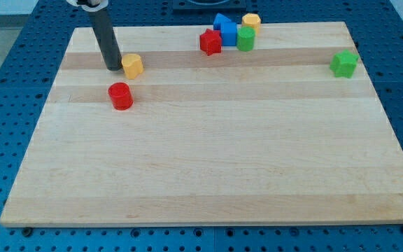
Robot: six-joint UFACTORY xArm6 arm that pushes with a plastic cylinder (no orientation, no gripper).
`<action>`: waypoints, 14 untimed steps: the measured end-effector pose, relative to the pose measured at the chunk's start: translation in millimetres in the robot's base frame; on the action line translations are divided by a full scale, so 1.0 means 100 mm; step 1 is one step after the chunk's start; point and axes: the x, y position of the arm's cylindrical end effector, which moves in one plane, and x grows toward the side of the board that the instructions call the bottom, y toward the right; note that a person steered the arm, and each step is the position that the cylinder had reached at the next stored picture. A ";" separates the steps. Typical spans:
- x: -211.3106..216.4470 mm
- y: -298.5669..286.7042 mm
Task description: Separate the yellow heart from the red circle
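Observation:
The yellow heart [132, 65] lies near the view's top left on the wooden board [208, 168]. The red circle [120, 96] lies just below it and slightly to the left, a small gap apart. My tip [112, 67] rests on the board just left of the yellow heart, touching or nearly touching its left side, and above the red circle.
A cluster sits at the view's top centre: a red star-like block [210, 42], a blue block [224, 29], a green block [245, 38] and a yellow block [251, 21]. A green star-like block [343, 64] lies near the right edge.

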 end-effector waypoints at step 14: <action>0.26 0.41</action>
